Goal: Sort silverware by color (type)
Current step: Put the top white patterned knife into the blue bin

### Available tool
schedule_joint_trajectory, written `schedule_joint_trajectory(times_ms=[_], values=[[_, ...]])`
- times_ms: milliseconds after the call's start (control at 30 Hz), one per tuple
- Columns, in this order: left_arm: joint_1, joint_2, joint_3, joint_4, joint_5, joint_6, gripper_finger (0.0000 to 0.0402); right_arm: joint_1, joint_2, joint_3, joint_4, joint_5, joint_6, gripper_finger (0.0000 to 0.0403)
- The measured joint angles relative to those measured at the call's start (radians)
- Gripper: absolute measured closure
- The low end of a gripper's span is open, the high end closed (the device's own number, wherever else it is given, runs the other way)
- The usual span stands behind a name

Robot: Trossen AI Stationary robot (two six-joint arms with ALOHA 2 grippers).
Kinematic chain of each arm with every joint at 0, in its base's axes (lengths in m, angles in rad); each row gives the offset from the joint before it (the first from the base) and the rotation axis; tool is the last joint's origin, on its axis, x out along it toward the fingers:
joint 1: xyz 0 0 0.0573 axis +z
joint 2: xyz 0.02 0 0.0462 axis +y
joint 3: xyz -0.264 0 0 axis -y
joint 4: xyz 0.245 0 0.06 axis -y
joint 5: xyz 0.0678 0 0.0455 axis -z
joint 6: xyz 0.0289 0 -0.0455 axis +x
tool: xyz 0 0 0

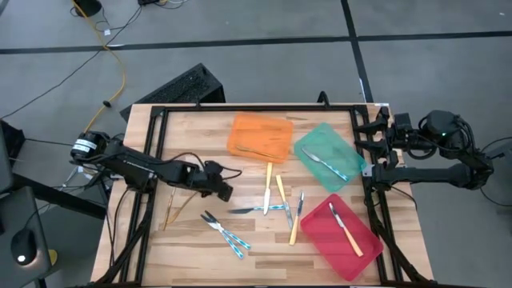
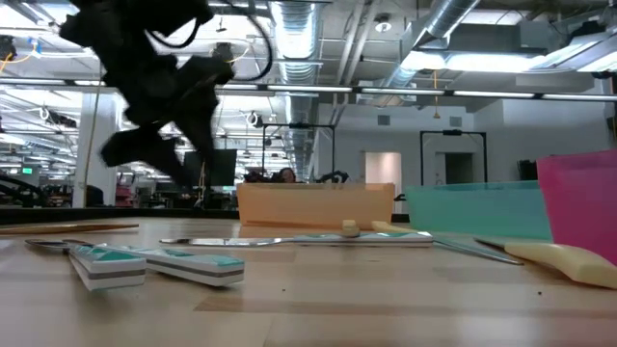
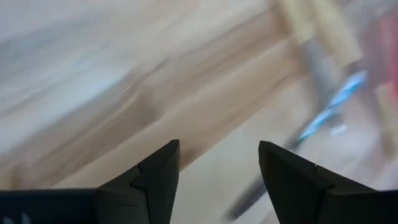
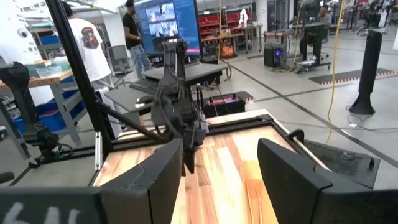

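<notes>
The silverware lies across the wooden table. Two gold pieces [image 1: 178, 206] lie near the left edge and two blue-handled ones [image 1: 226, 232] toward the near edge. Yellow-handled pieces [image 1: 280, 192] and one blue-handled knife [image 1: 258, 210] lie mixed in the middle. One blue-handled piece [image 1: 326, 162] lies in the green tray [image 1: 346, 152]. One yellow-handled piece [image 1: 346, 228] lies in the red tray [image 1: 320, 232]. My left gripper [image 1: 228, 190] hangs open above the table, left of the middle cluster, its fingers [image 3: 158, 171] around nothing. My right gripper [image 4: 217, 149] is open and raised at the table's right edge.
An orange tray [image 1: 260, 136] sits at the far middle, with the green tray to its right and the red tray at the near right. A black frame [image 1: 256, 108] runs around the table's edges. Bare wood shows between the gold pieces and the middle cluster.
</notes>
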Motion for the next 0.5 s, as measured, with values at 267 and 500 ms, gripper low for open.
schedule_joint_trajectory(times_ms=[267, 500], values=[[0.064, 0.0, 0.001, 0.303, -0.105, 0.091, 0.0201, 0.0, 0.0, 0.0, -0.105, 0.035, 0.068, 0.0172], [0.101, 0.0, 0.001, 0.313, -0.117, 0.11, 0.0201, 0.0, 0.012, 0.0, -0.241, 0.232, 0.242, 0.0172]])
